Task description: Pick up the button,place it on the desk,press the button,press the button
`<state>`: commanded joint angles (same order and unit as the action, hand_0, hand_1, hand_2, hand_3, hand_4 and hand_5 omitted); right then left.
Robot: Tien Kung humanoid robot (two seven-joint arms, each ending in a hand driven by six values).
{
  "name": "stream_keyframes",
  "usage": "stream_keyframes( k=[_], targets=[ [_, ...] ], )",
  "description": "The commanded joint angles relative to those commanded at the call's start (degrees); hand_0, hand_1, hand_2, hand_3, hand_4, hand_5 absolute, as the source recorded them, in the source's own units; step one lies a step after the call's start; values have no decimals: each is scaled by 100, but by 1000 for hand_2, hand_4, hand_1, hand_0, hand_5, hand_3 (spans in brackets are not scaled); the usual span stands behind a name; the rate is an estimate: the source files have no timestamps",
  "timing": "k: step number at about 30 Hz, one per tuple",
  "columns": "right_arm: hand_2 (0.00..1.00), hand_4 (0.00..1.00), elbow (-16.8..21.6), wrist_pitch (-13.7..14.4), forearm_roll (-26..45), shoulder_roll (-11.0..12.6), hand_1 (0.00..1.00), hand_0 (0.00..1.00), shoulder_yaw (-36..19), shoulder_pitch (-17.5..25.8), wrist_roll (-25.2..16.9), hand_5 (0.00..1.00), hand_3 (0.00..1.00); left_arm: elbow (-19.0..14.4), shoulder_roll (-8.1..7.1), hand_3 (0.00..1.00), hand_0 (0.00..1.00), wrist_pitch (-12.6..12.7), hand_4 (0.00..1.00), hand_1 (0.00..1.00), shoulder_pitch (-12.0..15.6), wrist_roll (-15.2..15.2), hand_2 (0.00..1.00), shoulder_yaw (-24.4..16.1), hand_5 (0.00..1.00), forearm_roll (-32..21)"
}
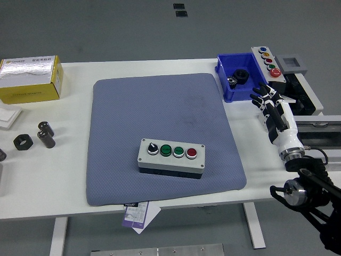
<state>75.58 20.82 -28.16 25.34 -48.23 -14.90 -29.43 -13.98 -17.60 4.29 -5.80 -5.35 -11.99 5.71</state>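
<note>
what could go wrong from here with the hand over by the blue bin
The right hand hangs open at the table's right edge, beside the blue bin and a second button panel. It might catch the bin's wall or go for that panel by mistake. The button box on the grey mat lies well to its left, so a long reach may nudge it.

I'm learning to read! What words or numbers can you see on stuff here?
Yellow box: print on its silver top, too blurred to read.
Paper slip under the grey mat: print too small to read.
Button box: no readable labels.
</note>
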Motion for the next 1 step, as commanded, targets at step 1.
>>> stream_keyframes(
  k=[1],
  targets=[
    [779, 812, -1, 0, 7, -5, 767, 848, -5, 3, -12, 600, 791, 1, -2, 604, 691, 0, 681, 632, -1, 0, 557, 2, 219, -7]
  ],
)
